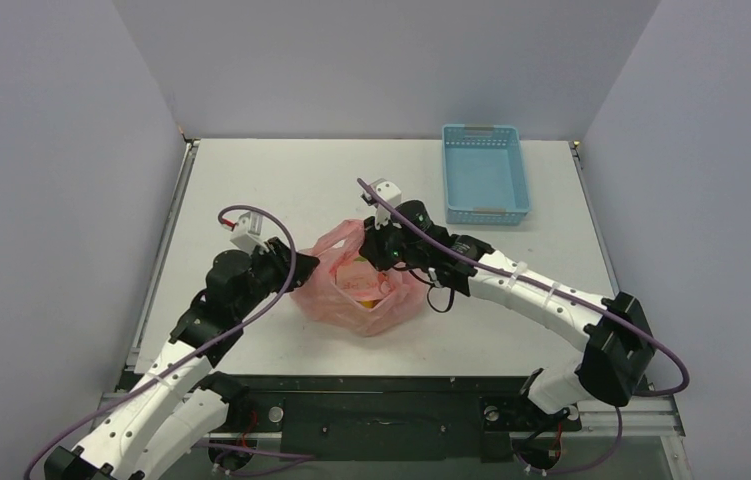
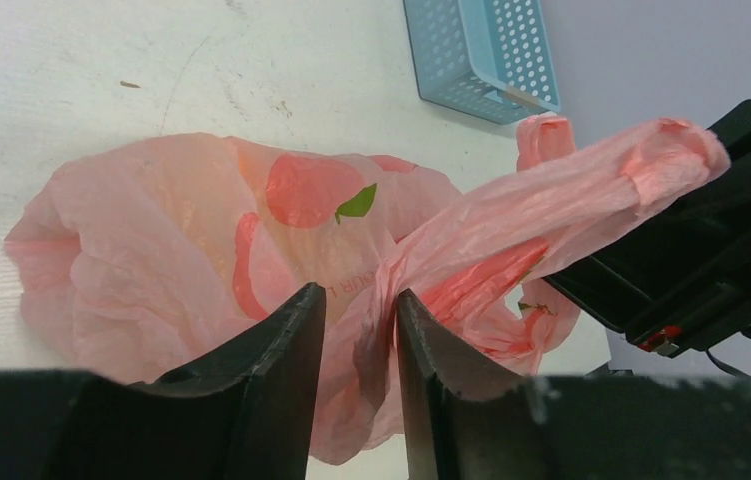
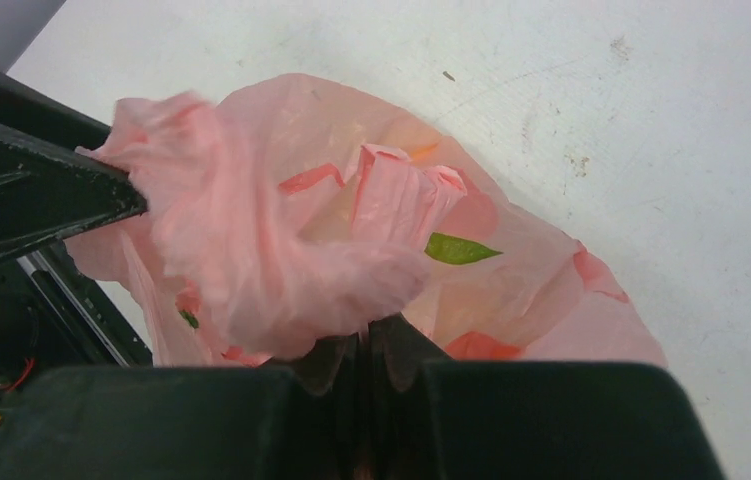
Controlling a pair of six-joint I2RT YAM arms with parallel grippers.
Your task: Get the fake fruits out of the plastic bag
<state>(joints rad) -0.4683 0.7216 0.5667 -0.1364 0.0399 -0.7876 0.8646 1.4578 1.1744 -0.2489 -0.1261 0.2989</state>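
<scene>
Noted pink bag (image 1: pixel 326 300) slumped on table (image 1: pixel 281 190) centre, mouth up, yellow-orange fruits (image 1: pixel 369 284) inside. Found right tool (image 3: pixel 366 335) pinched shut on bag film. Found left tool (image 2: pixel 361 300) narrowly parted, fold of bag film lying between fingers (image 2: pixel 281 380).

Fruits (image 1: pixel 366 286) obscured inside bag (image 1: pixel 326 297)
</scene>
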